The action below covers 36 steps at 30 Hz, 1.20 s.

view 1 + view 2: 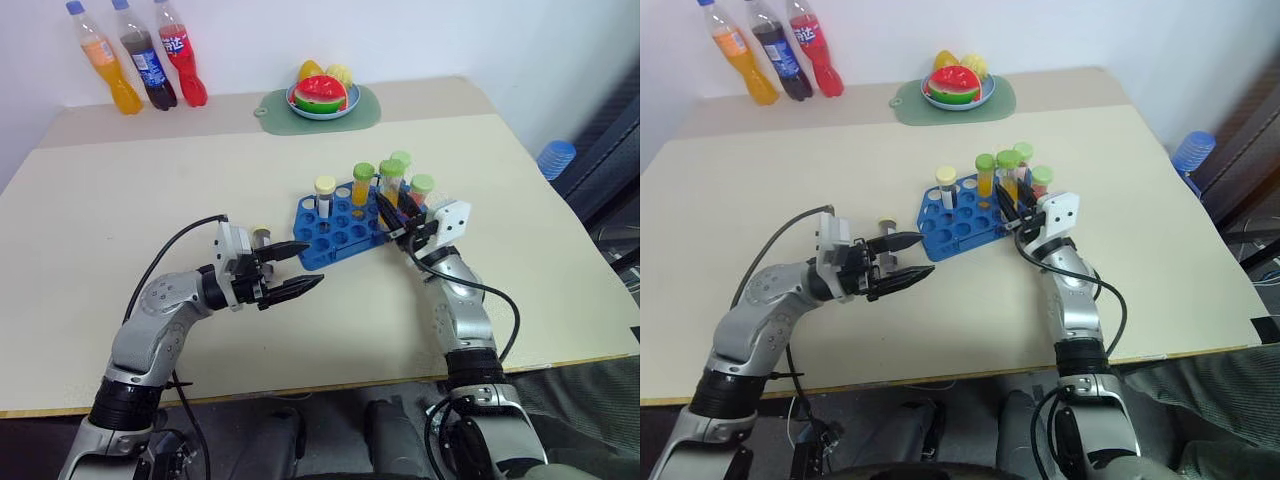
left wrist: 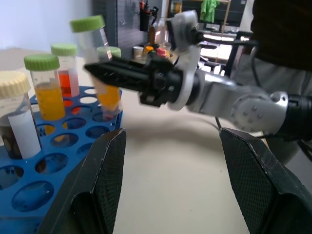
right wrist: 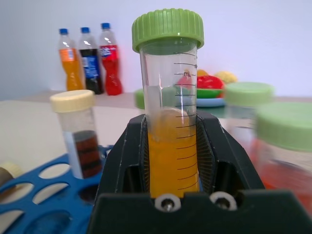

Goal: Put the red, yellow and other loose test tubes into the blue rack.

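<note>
Head views: right gripper (image 1: 398,222) over the blue rack (image 1: 335,228), clamped on a yellow-liquid tube (image 3: 169,146); insertion pending, needs a free hole found. Left wrist view: left gripper (image 1: 290,270), jaws apart, empty, beside the rack. Right wrist view: tube upright between the pads, its lower end hidden.

beige table (image 1: 150,200) against pale wall (image 1: 450,40); dark shelving (image 2: 129,24) and bright window (image 2: 229,48) behind.
</note>
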### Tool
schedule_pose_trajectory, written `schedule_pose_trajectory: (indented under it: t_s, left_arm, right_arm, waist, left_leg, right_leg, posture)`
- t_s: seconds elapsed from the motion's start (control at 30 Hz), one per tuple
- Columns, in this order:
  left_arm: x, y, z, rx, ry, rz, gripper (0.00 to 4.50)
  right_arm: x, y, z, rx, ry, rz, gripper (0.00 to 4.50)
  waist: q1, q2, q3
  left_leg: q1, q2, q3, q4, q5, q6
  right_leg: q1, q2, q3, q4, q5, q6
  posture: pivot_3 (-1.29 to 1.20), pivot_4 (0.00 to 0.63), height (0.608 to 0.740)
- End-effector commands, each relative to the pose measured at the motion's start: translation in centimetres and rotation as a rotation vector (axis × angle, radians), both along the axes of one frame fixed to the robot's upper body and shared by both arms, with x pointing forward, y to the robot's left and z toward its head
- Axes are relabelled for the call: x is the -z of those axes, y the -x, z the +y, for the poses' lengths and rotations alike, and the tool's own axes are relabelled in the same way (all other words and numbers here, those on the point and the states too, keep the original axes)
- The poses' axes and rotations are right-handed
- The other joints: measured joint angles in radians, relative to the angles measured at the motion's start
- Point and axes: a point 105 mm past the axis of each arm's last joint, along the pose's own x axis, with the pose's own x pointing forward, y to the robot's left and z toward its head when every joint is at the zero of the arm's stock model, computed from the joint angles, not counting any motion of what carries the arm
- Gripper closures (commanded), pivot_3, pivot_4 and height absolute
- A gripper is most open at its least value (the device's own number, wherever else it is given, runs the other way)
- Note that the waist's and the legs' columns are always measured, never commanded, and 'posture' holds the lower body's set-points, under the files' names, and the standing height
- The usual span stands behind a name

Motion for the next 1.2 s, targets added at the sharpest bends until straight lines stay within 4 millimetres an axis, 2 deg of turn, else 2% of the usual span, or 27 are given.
schedule_pose_trajectory:
  t_s: [0.03,0.3,0.4,0.43,0.53,0.57,0.67,0.77,0.83,0.93,1.07,1.2]
  left_arm:
    - [-1.0,0.5,0.2,-0.007,0.012,-0.034,1.36]
    - [-0.7,0.8,0.1,-0.025,0.011,-0.027,1.36]
    - [-0.6,0.8,0.1,-0.036,0.013,-0.020,1.36]
    - [-0.5,0.9,0.1,-0.040,0.012,-0.018,1.36]
    - [-0.7,0.5,0.4,-0.092,0.043,-0.010,1.36]
    - [-0.8,0.1,0.7,-0.136,0.058,0.002,1.36]
    - [-0.5,-2.0,2.1,-0.354,0.042,0.018,1.36]
    - [-0.3,-4.5,5.1,-0.708,-0.015,0.034,1.36]
    - [-0.1,-4.9,6.0,-0.790,-0.007,0.161,1.36]
    - [1.1,-6.0,7.4,-0.936,-0.142,0.412,1.36]
    - [1.1,-6.5,6.7,-0.971,-0.186,0.696,1.36]
    - [1.3,-7.6,5.3,-0.942,-0.172,0.828,1.36]
  right_arm:
    - [0.6,-0.2,0.8,-0.015,0.003,0.003,3.69]
    - [2.2,-0.6,1.4,-0.055,0.023,0.050,3.69]
    - [2.2,-0.5,1.1,-0.058,0.038,0.035,2.23]
    - [2.0,-0.3,1.0,-0.060,0.070,0.015,1.84]
    - [1.4,0.7,0.7,-0.070,0.146,-0.034,0.28]
    - [1.4,1.3,0.5,-0.084,0.174,-0.040,0.13]
    - [1.1,3.2,-0.2,-0.133,0.241,-0.039,0.13]
    - [1.4,6.0,-2.0,-0.186,0.348,0.036,0.13]
    - [1.6,7.7,-3.7,-0.204,0.403,0.108,0.13]
    - [1.4,10.9,-6.1,-0.275,0.470,0.217,0.13]
    - [0.2,12.9,-7.2,-0.343,0.509,0.276,0.13]
    - [-1.1,13.4,-7.7,-0.365,0.541,0.281,0.13]
  waist:
    - [0.000,0.000,0.000]
    - [-0.002,0.000,0.000]
    - [-0.003,0.000,-0.001]
    - [-0.001,0.000,-0.001]
    - [0.003,0.000,-0.001]
    - [0.005,0.000,-0.001]
    - [0.009,0.000,-0.001]
    - [0.015,0.000,-0.001]
    - [0.012,-0.001,-0.001]
    - [0.016,-0.001,0.000]
    - [0.028,-0.005,0.000]
    - [0.028,-0.005,-0.001]
  left_leg:
    - [0.000,0.000,0.000,0.000,0.000,0.000]
    - [0.000,0.000,0.000,0.000,0.000,0.000]
    - [0.001,0.001,0.000,0.000,0.000,0.000]
    - [0.001,0.001,0.000,0.000,0.000,0.000]
    - [0.000,0.001,0.000,0.000,0.000,0.000]
    - [0.000,0.000,0.000,0.000,0.000,0.000]
    - [-0.001,0.000,-0.001,0.000,0.000,0.000]
    - [-0.001,0.000,-0.001,0.000,0.000,0.001]
    - [-0.001,0.000,-0.001,0.000,-0.001,0.002]
    - [-0.001,0.000,-0.001,0.001,-0.003,0.005]
    - [0.000,0.000,-0.001,0.002,-0.003,0.006]
    - [0.001,0.000,-0.001,0.003,-0.003,0.005]
  right_leg:
    - [0.000,0.000,0.000,0.000,0.000,0.000]
    - [0.000,0.001,0.000,0.000,0.000,0.000]
    - [0.000,0.001,0.000,0.000,0.000,0.000]
    - [0.000,0.001,0.000,0.000,0.000,0.000]
    - [0.000,0.001,0.001,0.000,0.000,0.000]
    - [0.000,0.001,0.001,0.000,0.000,0.000]
    - [0.000,0.001,0.001,0.000,0.000,0.000]
    - [0.000,0.001,0.001,0.000,0.000,0.000]
    - [0.000,0.001,0.001,0.000,0.000,0.000]
    - [0.001,0.001,0.001,0.000,0.000,0.000]
    - [0.003,0.001,0.000,0.000,0.000,0.001]
    - [0.004,0.002,-0.001,0.000,0.000,0.001]
  posture:
    - [0.00,0.150,0.740]
    - [0.00,0.150,0.740]
    - [0.00,0.150,0.740]
    - [0.00,0.150,0.740]
    - [0.00,0.150,0.740]
    - [0.00,0.150,0.740]
    - [0.00,0.150,0.740]
    - [0.00,0.150,0.740]
    - [0.00,0.150,0.740]
    - [0.00,0.150,0.740]
    - [0.00,0.150,0.740]
    - [0.00,0.150,0.740]
